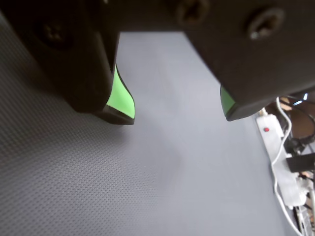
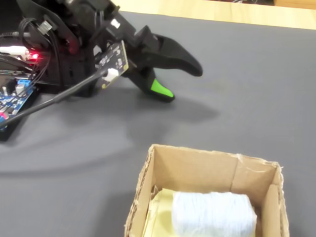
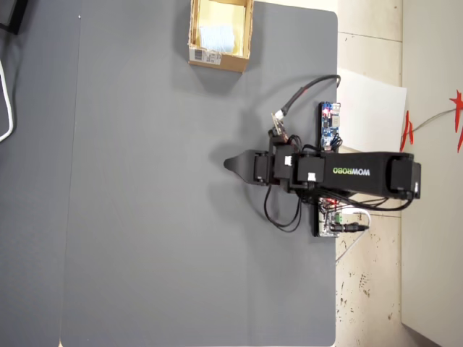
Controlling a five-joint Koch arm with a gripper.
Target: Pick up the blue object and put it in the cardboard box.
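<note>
The tool (image 1: 179, 115) stood spread, its green-padded jaws apart over bare grey surface (image 1: 162, 187) and holding nothing. In the fixed view the blue object (image 2: 212, 215) lay inside the cardboard box (image 2: 195, 170) at the lower right of the frame, well apart from the tool (image 2: 182, 79) in the upper left.

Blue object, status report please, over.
End effector open, empty, low over the mat. Blue object already inside the cardboard box. Nothing in the way.
</note>
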